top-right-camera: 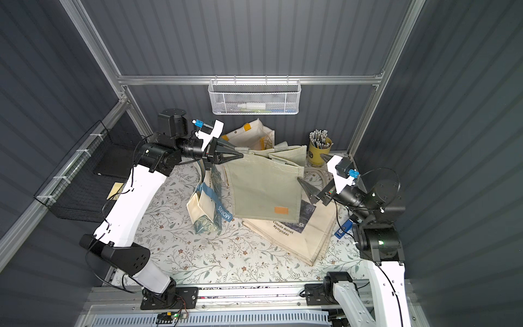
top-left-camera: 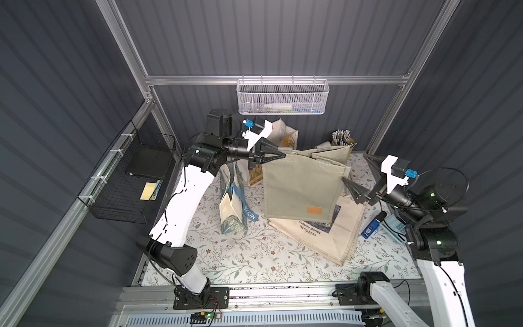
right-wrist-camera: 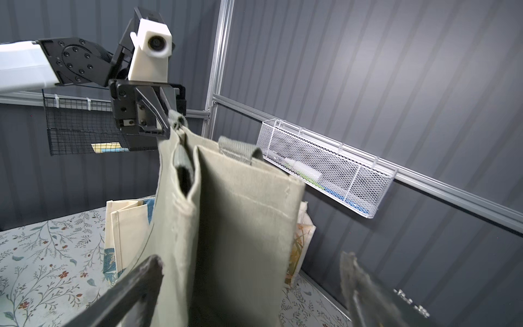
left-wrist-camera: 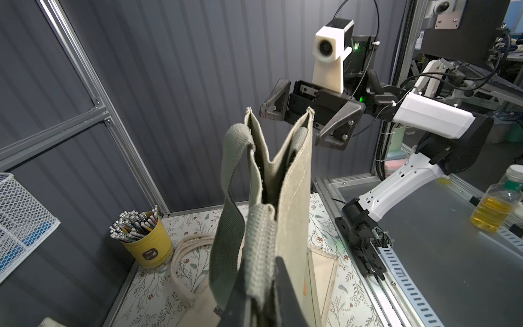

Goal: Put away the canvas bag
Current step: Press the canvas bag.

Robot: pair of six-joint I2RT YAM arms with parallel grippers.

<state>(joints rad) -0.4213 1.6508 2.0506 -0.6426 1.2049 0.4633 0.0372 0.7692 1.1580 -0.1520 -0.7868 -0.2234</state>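
Note:
The olive canvas bag (top-left-camera: 300, 186) (top-right-camera: 263, 186) with an orange patch hangs upright above the floral table. My left gripper (top-left-camera: 284, 155) (top-right-camera: 242, 155) (left-wrist-camera: 259, 263) is shut on its webbing handle at the top left corner; in the right wrist view that gripper (right-wrist-camera: 169, 124) pinches the strap. My right gripper (top-left-camera: 353, 167) (top-right-camera: 311, 167) (right-wrist-camera: 252, 257) stands open around the bag's upper right edge (right-wrist-camera: 240, 226), with one finger on each side and no grip. In the left wrist view the right gripper (left-wrist-camera: 294, 124) straddles the far corner of the bag (left-wrist-camera: 294, 198).
A white mesh basket (top-left-camera: 283, 99) hangs on the back rail and a black wire basket (top-left-camera: 133, 181) on the left wall. A Monet tote (top-left-camera: 325, 232) lies under the bag, and a Morris tote (top-left-camera: 235, 203) stands to its left. A yellow pencil cup (top-left-camera: 342, 140) is at the back right.

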